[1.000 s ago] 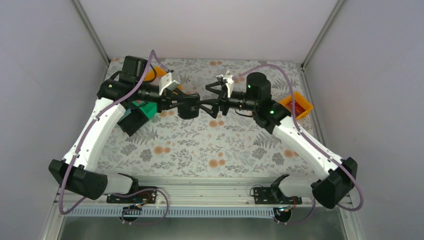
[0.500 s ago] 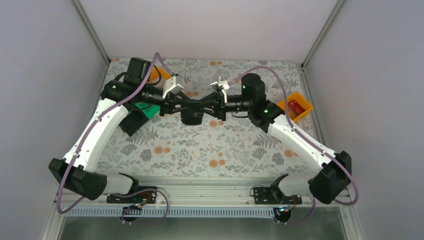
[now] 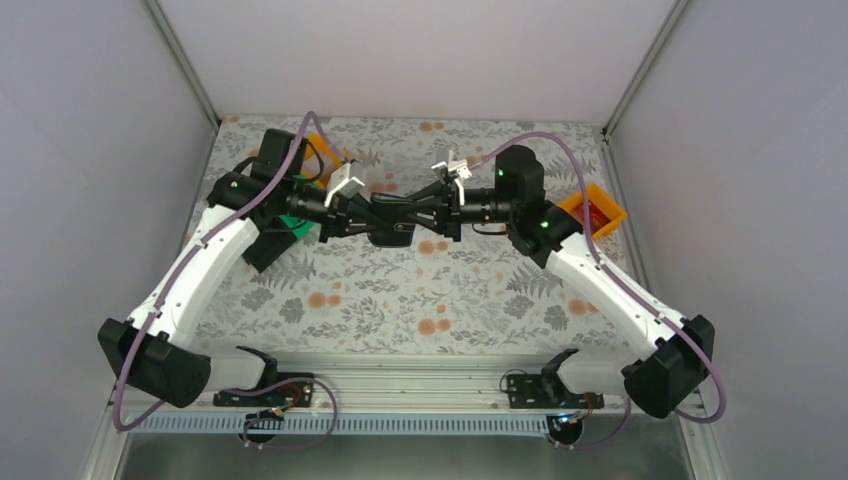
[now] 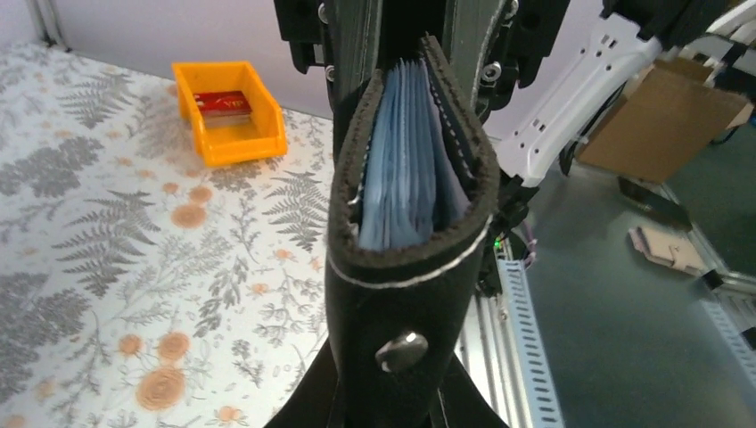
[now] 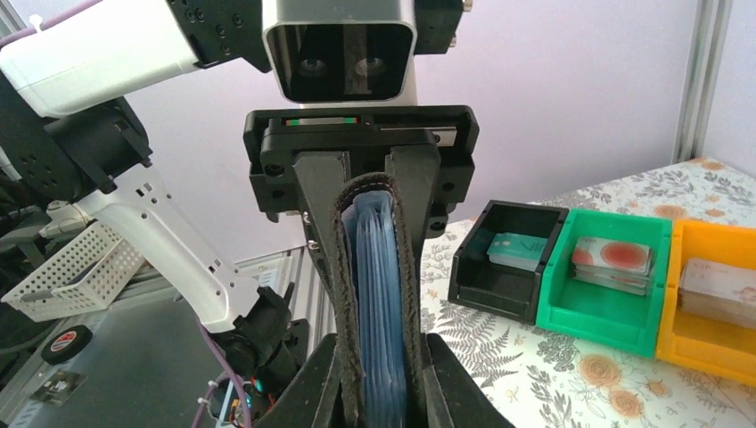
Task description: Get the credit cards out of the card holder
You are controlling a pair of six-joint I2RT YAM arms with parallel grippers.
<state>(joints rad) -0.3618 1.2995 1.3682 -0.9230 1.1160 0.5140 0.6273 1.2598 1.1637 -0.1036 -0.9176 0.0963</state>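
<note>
The black card holder (image 3: 392, 228) hangs in the air over the middle of the table, held by its two ends. My left gripper (image 3: 372, 213) is shut on its snap-button end (image 4: 401, 350), and my right gripper (image 3: 415, 212) is shut on the opposite end. Seen from the left wrist, the holder (image 4: 406, 267) gapes slightly, showing packed bluish pockets (image 4: 406, 160). From the right wrist the same pockets (image 5: 379, 294) sit between my right fingers (image 5: 459, 392). Credit cards inside cannot be told apart from the sleeves.
At the left stand a black tray (image 5: 504, 259) holding a teal card (image 5: 517, 245), a green tray (image 5: 606, 285) with pale cards (image 5: 611, 259) and an orange tray (image 5: 713, 330). Another orange tray (image 4: 227, 134) at the right holds a red card (image 4: 223, 104).
My right gripper was open beside the card holder and has moved in and shut on its end. The left arm has shifted slightly, and the holder sits a little lower.
</note>
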